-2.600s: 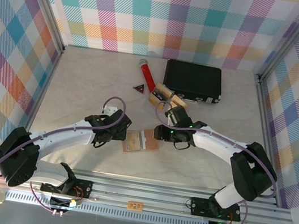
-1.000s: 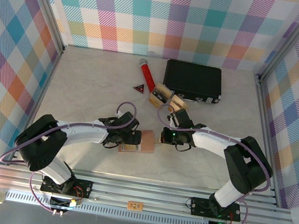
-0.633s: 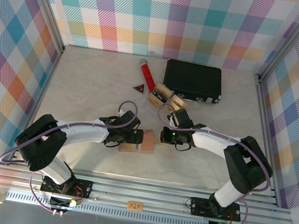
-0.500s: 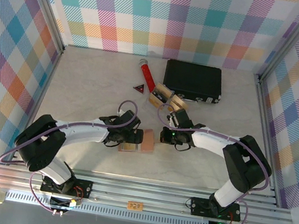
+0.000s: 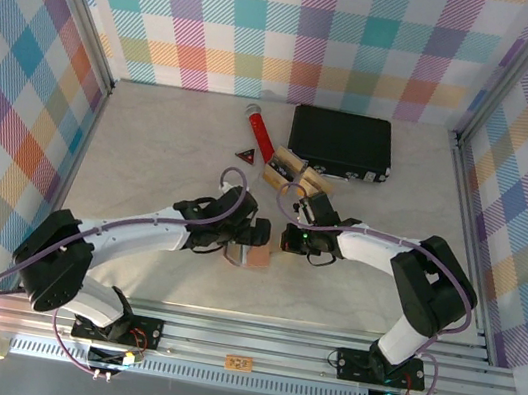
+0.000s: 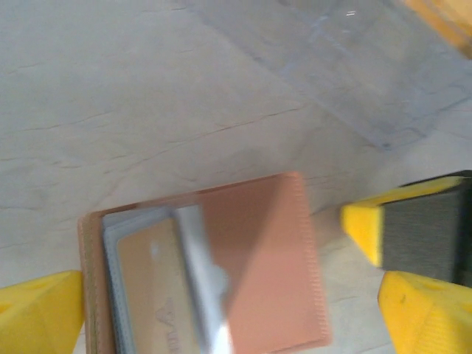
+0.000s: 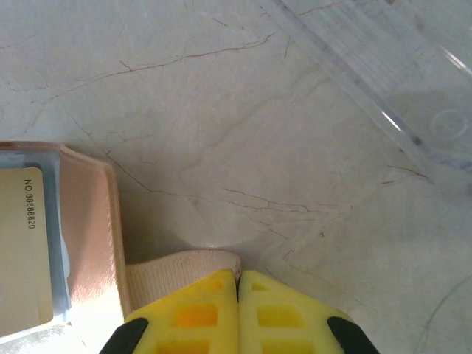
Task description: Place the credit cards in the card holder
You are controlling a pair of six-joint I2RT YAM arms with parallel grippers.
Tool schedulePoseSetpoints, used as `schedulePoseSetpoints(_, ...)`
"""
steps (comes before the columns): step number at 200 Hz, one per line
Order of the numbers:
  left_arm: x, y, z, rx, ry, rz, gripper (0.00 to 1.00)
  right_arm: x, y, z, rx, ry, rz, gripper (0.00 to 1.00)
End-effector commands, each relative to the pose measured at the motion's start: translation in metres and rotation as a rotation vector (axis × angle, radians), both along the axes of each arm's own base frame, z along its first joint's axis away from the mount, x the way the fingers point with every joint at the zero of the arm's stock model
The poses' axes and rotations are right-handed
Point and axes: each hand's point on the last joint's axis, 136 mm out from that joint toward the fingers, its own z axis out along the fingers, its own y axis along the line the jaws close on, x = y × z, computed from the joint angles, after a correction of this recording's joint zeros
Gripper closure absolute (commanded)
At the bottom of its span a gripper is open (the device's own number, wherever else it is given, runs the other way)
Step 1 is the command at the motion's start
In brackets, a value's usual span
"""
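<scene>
The reddish-brown card holder lies on the table between my left gripper's wide-open yellow fingers, its flap partly folded over. A gold-tan credit card sits in its clear pocket, and the same credit card shows in the right wrist view. My right gripper is shut on the holder's beige elastic strap, just right of the card holder. From above, the left gripper hangs over the card holder and the right gripper is beside it. An open wooden box stands further back.
A clear plastic tray lies just beyond the holder, with the same tray in the left wrist view. Behind it are a black case, a red cylinder and a red triangle. Checked walls enclose the table.
My left gripper has moved right, over the card holder. The holder's flap has folded over, so it looks narrower. The right gripper has closed in place.
</scene>
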Motion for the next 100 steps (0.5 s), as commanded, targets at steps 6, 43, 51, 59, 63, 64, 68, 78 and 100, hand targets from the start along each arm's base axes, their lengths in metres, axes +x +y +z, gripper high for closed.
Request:
schedulePoseSetpoints(6, 0.004, -0.035, 0.004, -0.071, -0.014, -0.011, 0.0, -0.003, 0.002, -0.005, 0.02, 0.024, -0.007, 1.0)
schedulePoseSetpoints(43, 0.003, -0.055, -0.025, -0.112, 0.024, 0.029, 0.0, -0.004, 0.001, 0.0, 0.027, 0.017, -0.017, 0.9)
schedulePoseSetpoints(51, 0.002, -0.054, -0.034, -0.106, 0.035, 0.047, 0.0, -0.005, 0.0, 0.002, 0.031, 0.013, -0.018, 0.85)
schedulePoseSetpoints(59, 0.001, -0.051, -0.043, -0.099, 0.047, 0.071, 0.0, -0.005, -0.001, 0.005, 0.033, 0.008, -0.018, 0.81)
schedulePoseSetpoints(63, 0.001, -0.05, -0.047, -0.099, 0.049, 0.082, 0.0, -0.006, -0.002, 0.006, 0.032, 0.007, -0.02, 0.8)
schedulePoseSetpoints(64, 0.001, -0.049, -0.048, -0.1, 0.05, 0.085, 0.0, -0.006, -0.002, 0.006, 0.032, 0.006, -0.02, 0.8)
schedulePoseSetpoints(68, 0.001, -0.047, -0.051, -0.098, 0.052, 0.094, 0.0, -0.007, -0.003, 0.007, 0.031, 0.004, -0.02, 0.78)
schedulePoseSetpoints(78, -0.001, -0.041, -0.06, -0.083, 0.062, 0.121, 0.0, -0.008, -0.007, 0.01, 0.026, -0.004, -0.026, 0.76)
schedulePoseSetpoints(100, -0.004, -0.034, -0.073, -0.049, 0.08, 0.134, 0.0, -0.012, -0.015, 0.015, 0.014, -0.021, -0.036, 0.69)
